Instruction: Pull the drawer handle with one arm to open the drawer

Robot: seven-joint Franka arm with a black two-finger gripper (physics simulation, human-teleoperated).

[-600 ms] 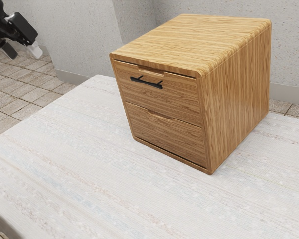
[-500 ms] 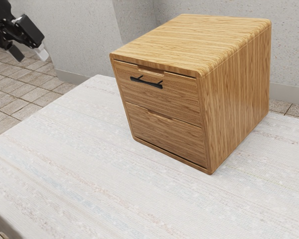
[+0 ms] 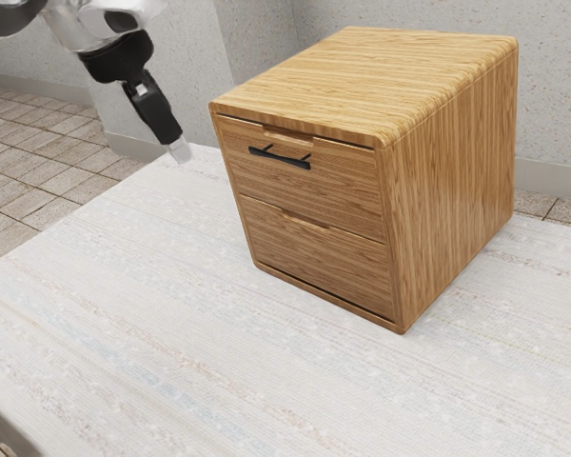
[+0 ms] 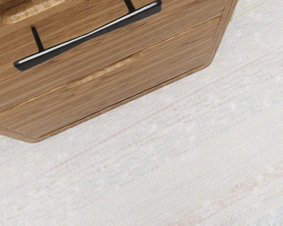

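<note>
A wooden cabinet (image 3: pixel 390 86) with two drawers stands on the table. The top drawer (image 3: pixel 314 186) sits flush with the cabinet front and carries a slim black bar handle (image 3: pixel 280 158). My gripper (image 3: pixel 177 148) hangs to the exterior view's left of the cabinet, pointing down toward the table edge. It is open and holds nothing, about a hand's width from the handle. In the wrist view the handle (image 4: pixel 87 35) lies ahead of my hand, above the lower drawer (image 4: pixel 104 89).
The pale woven table top (image 3: pixel 124 314) stretches in front of the cabinet. A tiled floor (image 3: pixel 29 181) and a grey wall (image 3: pixel 171 57) lie behind my arm. The lower drawer (image 3: pixel 319 252) has no bar handle.
My arm has swung in from the exterior view's far left toward the cabinet and dropped lower. The gripper now points downward. The cabinet and drawers have not moved.
</note>
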